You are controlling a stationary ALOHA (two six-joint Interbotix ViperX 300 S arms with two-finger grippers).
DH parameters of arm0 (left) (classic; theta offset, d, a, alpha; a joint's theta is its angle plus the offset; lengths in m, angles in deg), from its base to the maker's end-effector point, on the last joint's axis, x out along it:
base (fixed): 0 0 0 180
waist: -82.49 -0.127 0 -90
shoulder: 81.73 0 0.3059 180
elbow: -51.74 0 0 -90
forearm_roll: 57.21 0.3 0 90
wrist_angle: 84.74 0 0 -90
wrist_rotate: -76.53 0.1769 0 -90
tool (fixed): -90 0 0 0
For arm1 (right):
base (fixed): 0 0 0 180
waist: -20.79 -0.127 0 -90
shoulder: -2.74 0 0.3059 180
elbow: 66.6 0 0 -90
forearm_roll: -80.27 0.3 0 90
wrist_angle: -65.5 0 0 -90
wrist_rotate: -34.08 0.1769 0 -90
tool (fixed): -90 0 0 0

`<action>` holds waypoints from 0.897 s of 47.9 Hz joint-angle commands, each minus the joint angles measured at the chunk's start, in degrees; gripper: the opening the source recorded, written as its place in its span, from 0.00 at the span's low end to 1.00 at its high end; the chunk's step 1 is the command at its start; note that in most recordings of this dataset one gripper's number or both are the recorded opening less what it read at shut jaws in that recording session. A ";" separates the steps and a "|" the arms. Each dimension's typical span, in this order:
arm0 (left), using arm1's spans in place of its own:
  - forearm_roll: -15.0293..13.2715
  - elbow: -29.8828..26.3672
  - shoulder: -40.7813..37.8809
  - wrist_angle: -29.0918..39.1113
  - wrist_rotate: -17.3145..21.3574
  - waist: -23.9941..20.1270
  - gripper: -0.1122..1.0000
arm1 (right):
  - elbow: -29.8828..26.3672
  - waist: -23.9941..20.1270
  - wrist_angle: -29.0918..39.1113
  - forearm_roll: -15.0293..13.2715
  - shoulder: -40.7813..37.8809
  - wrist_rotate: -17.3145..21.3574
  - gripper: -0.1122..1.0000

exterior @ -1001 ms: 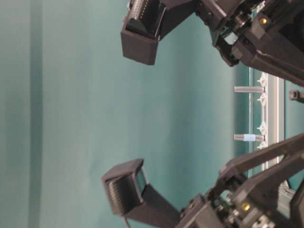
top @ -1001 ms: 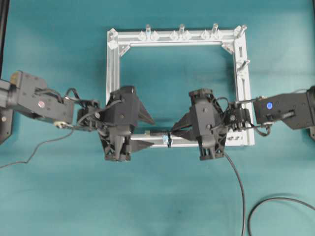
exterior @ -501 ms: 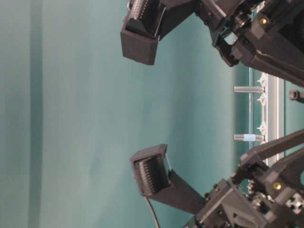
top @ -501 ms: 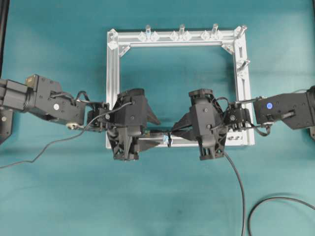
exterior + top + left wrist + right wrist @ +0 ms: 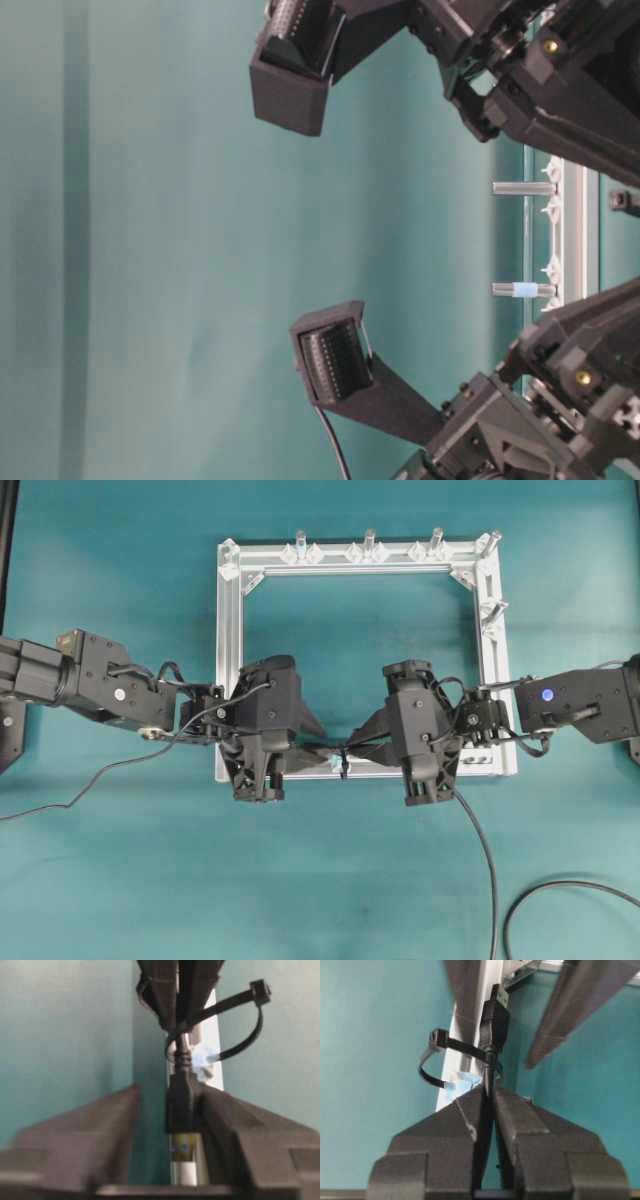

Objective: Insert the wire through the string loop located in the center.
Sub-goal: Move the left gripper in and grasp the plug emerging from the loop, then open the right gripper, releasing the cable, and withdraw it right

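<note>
Wire (image 5: 492,1067) is pinched between the closed fingers of the right gripper (image 5: 490,1092), and its plug (image 5: 495,1015) is pushed out ahead of the fingertips, through the string loop (image 5: 437,1057). The loop is held to the bar of the frame (image 5: 229,660) by pale blue tape (image 5: 460,1082). From the opposite side, the plug (image 5: 180,1105) is flanked by the fingers of the left gripper (image 5: 172,1105), one touching it, the other still a little apart.
</note>
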 commanded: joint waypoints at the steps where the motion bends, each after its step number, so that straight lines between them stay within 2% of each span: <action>1: 0.26 -0.79 1.05 -0.26 0.44 -0.35 0.37 | -0.62 0.09 -1.23 -0.35 0.79 -0.09 0.16; 4: 0.35 -0.88 1.23 -0.44 0.62 -0.35 0.25 | -0.35 0.09 -1.49 -0.35 0.79 -0.09 0.16; 23: 0.44 -0.53 1.76 -0.53 0.97 -0.26 0.25 | 0.26 0.00 -1.23 -2.37 0.79 -0.44 0.16; 43: 0.35 -0.70 2.02 -0.53 0.97 -0.26 0.25 | 0.26 -0.62 0.18 -2.72 0.79 -0.26 0.16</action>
